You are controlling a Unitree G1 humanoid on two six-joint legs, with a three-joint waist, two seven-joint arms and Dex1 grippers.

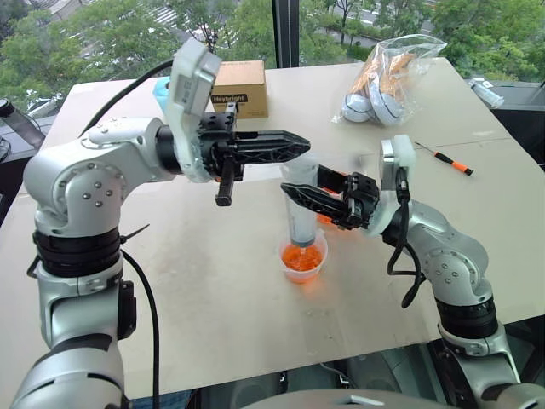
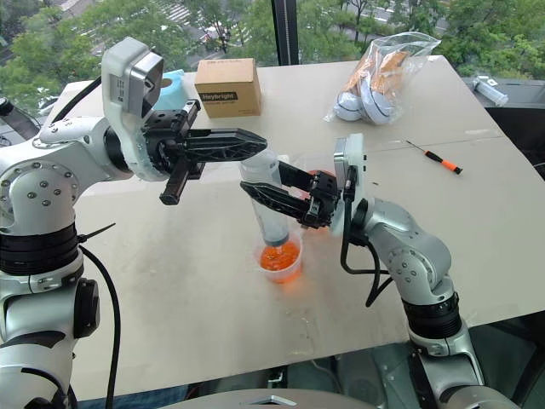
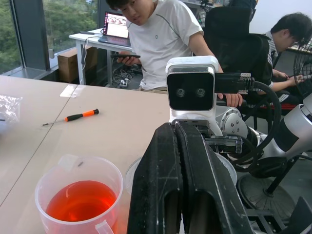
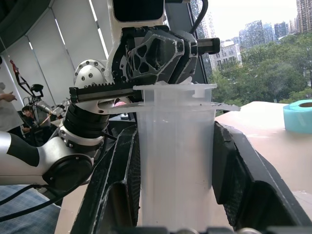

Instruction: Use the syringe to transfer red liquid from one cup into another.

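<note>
- Syringe (image 1: 300, 204) stood upright with its tip down in the smaller clear cup (image 1: 303, 260), which sat on the table (image 1: 213, 290) and held red liquid (image 1: 301, 257). The right gripper (image 1: 308, 198) pinched the barrel from the side, one black finger on each flank, as the right wrist view confirmed.
- The left gripper (image 1: 289, 146) had its fingers pressed together with nothing between them, and its tips lay over the plunger head at the top of the syringe.
- The larger handled cup (image 3: 78, 200) stood just behind the syringe and also held red liquid; in the head views it was mostly hidden by the right gripper.
- Risk, tipping: the small cup was light and unrestrained. Any sideways drift of the right gripper while the tip stayed inside would probably drag or topple it and spill liquid on the table.
- Risk, plunger slip: the closed left fingers made only a narrow contact on the plunger head. An off-centre push could slide them off the flange and jolt the barrel.
- Risk, overflow: a fast plunger stroke might splash or overfill the small cup.
- Risk, barrel slip: downward force on the plunger could push the smooth barrel through the right grip and ram the tip into the cup floor.
- Whether the barrel contained liquid could not be told.
</note>
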